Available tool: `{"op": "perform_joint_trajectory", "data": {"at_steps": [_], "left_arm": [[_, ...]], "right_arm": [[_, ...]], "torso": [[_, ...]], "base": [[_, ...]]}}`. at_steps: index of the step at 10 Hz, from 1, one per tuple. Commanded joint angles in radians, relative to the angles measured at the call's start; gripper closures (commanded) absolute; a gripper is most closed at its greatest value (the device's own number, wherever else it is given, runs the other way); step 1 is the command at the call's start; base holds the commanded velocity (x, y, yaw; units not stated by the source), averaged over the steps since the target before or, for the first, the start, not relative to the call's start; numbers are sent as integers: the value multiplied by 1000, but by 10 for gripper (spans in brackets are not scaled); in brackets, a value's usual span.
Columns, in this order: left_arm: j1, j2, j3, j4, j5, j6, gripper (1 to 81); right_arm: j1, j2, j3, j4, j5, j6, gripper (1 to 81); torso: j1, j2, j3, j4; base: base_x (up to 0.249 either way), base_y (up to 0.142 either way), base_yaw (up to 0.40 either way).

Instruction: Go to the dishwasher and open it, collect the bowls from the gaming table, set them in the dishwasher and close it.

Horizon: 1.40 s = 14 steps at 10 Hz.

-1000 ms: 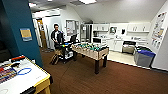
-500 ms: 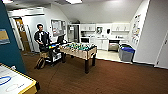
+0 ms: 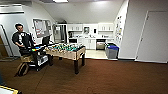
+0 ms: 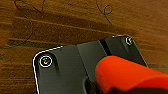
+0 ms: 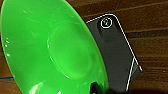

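Carrying step: green bowl (image 5: 50, 50) sits against right pincer, orange bowl (image 4: 130, 75) against left (pincer grip states: cannot tell). Dishwasher (image 3: 100, 44) far ahead; needs driving closer.

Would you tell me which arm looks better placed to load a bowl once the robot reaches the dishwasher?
Probably the right: the green bowl shows at its wrist, and the dishwasher lies ahead, slightly right.

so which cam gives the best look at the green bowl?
The right wrist view: the green bowl sits large and close there, its round base and glossy rim plain against the brown floor. The left wrist view shows an orange object instead, and the head view looks across the room toward the kitchen.
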Motion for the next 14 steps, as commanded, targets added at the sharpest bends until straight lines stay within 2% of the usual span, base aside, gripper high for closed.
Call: {"op": "perform_joint_trajectory", "data": {"at_steps": [1, 9, 13, 14], "left_arm": [[-61, -9, -2, -1, 31, -3, 811], [-61, -13, -1, -7, 31, -3, 811], [-61, -18, -1, -7, 26, -4, 811], [-61, -18, -1, -9, 25, -4, 811]], "right_arm": [[49, 1, 3, -24, -50, -6, 811], [47, 1, 0, -24, -50, -6, 811], [50, 1, 0, -22, -50, -6, 811], [50, 1, 0, -22, -50, -6, 811]], "torso": [[0, 0, 0, 0], [0, 0, 0, 0], [-1, 0, 0, 0], [-1, 0, 0, 0]], "base": [[0, 0, -372], [0, 0, -372], [0, 0, -199], [0, -117, 0]]}}
